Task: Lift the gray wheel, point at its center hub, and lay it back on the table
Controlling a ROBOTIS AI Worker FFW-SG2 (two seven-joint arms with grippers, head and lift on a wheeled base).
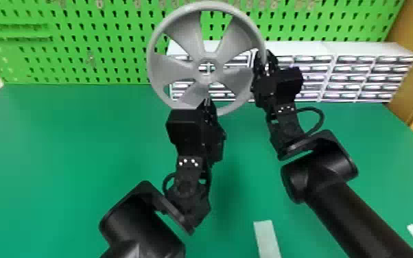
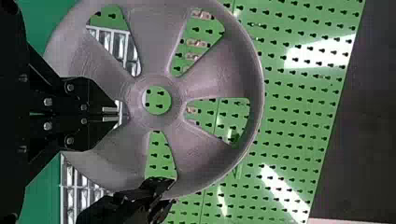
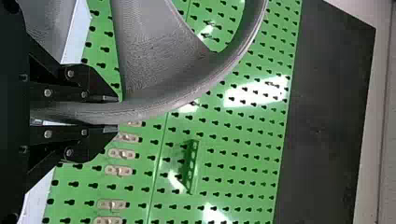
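The gray wheel (image 1: 185, 34) is held upright above the table, its spoked face toward the head camera. My right gripper (image 1: 266, 63) is shut on the wheel's right-hand rim. In the right wrist view, the rim of the wheel (image 3: 154, 105) runs between the fingers of my right gripper (image 3: 111, 113). My left gripper (image 1: 207, 101) is in front of the wheel's lower part, below the center hub (image 1: 207, 68). The left wrist view has my left gripper (image 2: 111, 114) shut with nothing held, its tips beside the hub (image 2: 177, 100) of the wheel (image 2: 205, 84).
A green pegboard (image 1: 113, 65) stands behind the green table (image 1: 61, 144). White drawer units (image 1: 360, 73) line the table's back edge, behind and to the right of the wheel. Pale flat strips (image 1: 267, 240) lie near the front and at the right.
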